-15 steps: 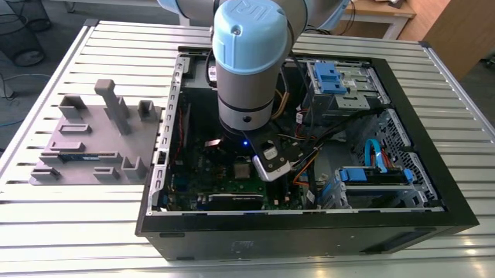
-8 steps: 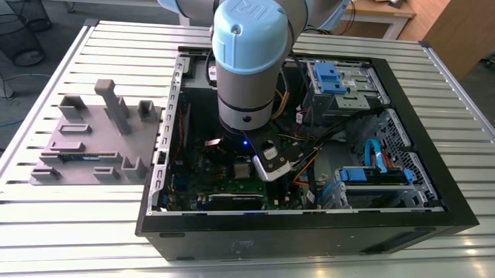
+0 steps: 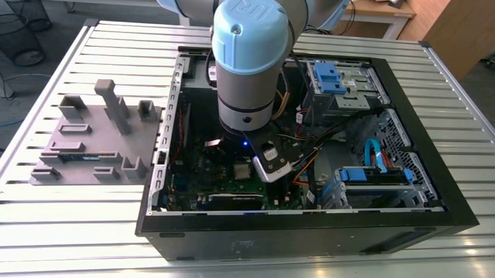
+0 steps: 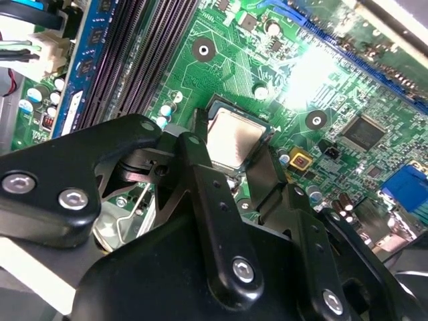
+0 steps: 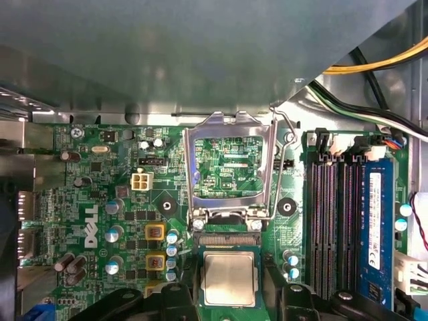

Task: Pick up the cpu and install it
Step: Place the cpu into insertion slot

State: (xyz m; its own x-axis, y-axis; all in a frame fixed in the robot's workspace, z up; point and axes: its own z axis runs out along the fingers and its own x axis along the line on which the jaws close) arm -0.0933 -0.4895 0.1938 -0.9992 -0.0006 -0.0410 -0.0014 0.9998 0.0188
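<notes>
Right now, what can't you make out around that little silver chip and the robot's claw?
- Second wrist view: the gripper covers the near edge of the cpu, so whether it is fully seated is unclear.
- Second wrist view: glare whitens part of the motherboard.
- Exterior view: the arm hides much of the motherboard beneath it.
- First wrist view: a blurred grey surface hides what lies beyond the socket frame.

Silver square cpu (image 5: 229, 279) flat in open socket (image 5: 227, 241).
</notes>
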